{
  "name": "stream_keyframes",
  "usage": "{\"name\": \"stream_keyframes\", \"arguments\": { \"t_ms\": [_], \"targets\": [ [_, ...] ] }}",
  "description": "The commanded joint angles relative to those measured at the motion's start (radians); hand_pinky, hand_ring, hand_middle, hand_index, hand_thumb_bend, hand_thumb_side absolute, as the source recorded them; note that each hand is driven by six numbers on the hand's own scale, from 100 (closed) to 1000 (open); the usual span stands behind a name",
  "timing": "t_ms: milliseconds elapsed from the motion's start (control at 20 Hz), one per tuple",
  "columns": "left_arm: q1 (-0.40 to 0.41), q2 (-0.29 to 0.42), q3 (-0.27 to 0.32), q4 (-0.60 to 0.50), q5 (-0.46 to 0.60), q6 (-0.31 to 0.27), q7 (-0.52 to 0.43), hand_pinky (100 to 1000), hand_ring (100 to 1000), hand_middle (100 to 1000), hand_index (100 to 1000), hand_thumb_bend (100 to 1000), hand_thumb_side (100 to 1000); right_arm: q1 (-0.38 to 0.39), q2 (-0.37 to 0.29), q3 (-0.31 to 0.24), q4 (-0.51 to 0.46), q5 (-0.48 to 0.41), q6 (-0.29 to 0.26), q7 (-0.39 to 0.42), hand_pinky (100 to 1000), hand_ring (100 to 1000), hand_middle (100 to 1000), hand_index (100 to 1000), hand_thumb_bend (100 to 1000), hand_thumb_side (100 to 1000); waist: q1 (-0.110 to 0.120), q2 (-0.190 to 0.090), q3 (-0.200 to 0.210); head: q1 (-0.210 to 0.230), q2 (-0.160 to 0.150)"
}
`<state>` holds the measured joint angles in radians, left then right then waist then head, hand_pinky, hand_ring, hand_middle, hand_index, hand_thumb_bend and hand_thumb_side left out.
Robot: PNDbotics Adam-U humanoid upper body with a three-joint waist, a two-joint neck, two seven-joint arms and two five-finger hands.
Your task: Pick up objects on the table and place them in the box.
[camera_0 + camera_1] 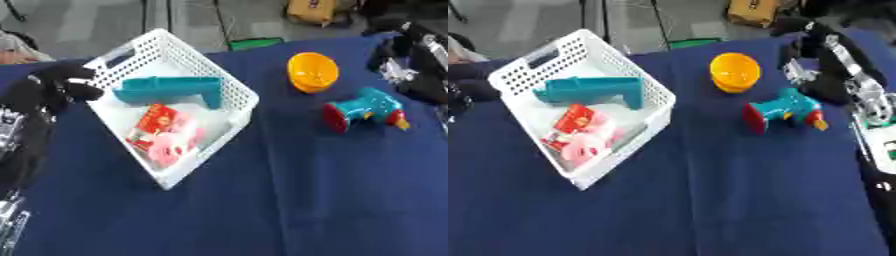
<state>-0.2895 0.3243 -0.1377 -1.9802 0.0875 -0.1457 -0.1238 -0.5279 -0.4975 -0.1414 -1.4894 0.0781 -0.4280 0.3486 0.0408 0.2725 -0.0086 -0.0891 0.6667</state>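
I have two things left on the desk point(262, 220): the toy drill point(785, 111), turquoise with a red end, and the orange bowl point(735, 72) just behind it. Both lie on my right side, well apart from the white basket point(651, 80), which stands to the left and already holds a teal piece point(171, 90) and a red and pink packet point(164, 134).

My right hand point(805, 65) is near the far right edge of the desk, close to the drill and slightly behind it; the drill lies toward me and to the left of this hand. I cannot tell whether its fingers are spread or closed, because the hand is dark and mixed with the arm.

My left hand point(54, 85) rests beside the left rim of the basket, with its fingers curled and holding nothing that I can see. It is far from both loose things, so I judge that the right hand must do the next pick.

The long axis of the drill runs almost left to right, with the red end pointing toward the basket. I think the hand should come down across the body, not along it.
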Motion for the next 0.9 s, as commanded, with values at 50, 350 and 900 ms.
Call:
{"name": "stream_keyframes", "arguments": {
  "t_ms": [50, 350, 900],
  "targets": [
    [-0.011, 0.010, 0.005, -0.020, 0.003, 0.000, -0.002, 769, 694, 732, 824, 233, 940, -0.014, -0.031, -0.012, -0.009, -0.001, -0.004, 0.001, 428, 479, 749, 886, 100, 481, -0.005, -0.019, -0.001, -0.002, -0.014],
    [-0.012, 0.010, 0.005, -0.020, 0.003, 0.000, -0.003, 769, 693, 731, 823, 233, 940, -0.015, -0.034, -0.013, -0.008, -0.001, -0.006, 0.000, 428, 479, 748, 886, 100, 478, -0.006, -0.018, -0.002, -0.005, -0.013],
    [-0.011, 0.013, 0.003, -0.020, 0.003, 0.002, -0.005, 769, 693, 730, 823, 232, 940, -0.040, -0.084, 0.001, 0.032, 0.025, -0.040, 0.016, 441, 484, 754, 883, 100, 443, -0.011, -0.021, 0.001, -0.008, -0.009]
  ]
}}
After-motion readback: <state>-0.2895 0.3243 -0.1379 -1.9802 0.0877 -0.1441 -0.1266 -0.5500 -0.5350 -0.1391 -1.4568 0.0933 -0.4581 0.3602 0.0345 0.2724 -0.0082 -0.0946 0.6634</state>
